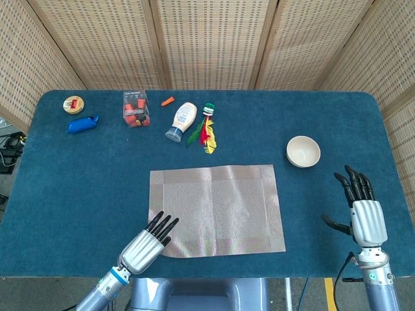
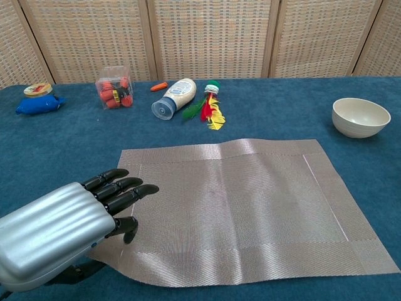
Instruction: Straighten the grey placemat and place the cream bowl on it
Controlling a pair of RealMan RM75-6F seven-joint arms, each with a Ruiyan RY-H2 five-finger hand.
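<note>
The grey placemat (image 1: 217, 207) (image 2: 238, 207) lies flat in the middle of the blue table, its edges roughly parallel to the table's front edge, with slight ripples. My left hand (image 1: 146, 243) (image 2: 62, 232) holds its near-left corner, fingers extended on top of the weave. The cream bowl (image 1: 303, 151) (image 2: 361, 116) stands upright and empty on the cloth, off the mat, beyond its far-right corner. My right hand (image 1: 364, 217) hovers near the table's right front, fingers spread and holding nothing, a little nearer than the bowl. The chest view does not show it.
Along the back left lie a yellow tin (image 1: 74, 103), a blue object (image 1: 82, 124), a clear box of orange pieces (image 1: 135, 108), a white bottle on its side (image 1: 181, 120), a feathered shuttlecock (image 1: 207, 126) and a small orange piece (image 1: 168, 100). Woven screens stand behind.
</note>
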